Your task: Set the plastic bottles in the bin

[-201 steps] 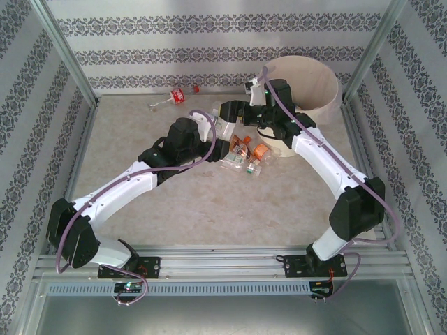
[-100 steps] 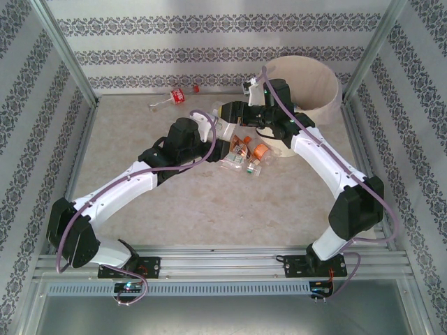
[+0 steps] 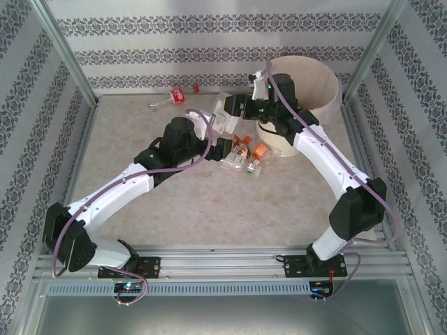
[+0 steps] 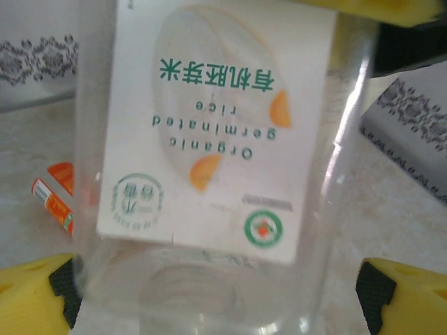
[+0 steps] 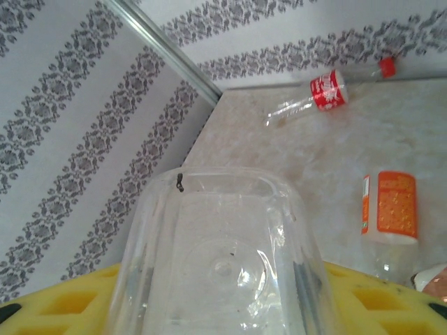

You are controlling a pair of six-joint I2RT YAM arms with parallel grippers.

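Gripping a clear bottle (image 5: pixel 216 251), the right tool (image 3: pixel 236 110) has risen slightly.

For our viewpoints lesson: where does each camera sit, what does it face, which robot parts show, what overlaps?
Top external: above, behind bases; looks down on table, bin, arms.
Left wrist: on left arm; faces a labelled bottle between yellow fingers.
Right wrist: on right arm; faces far-left corner past clear bottle in its tool.
Shared: red-labelled bottle, top and right wrist.
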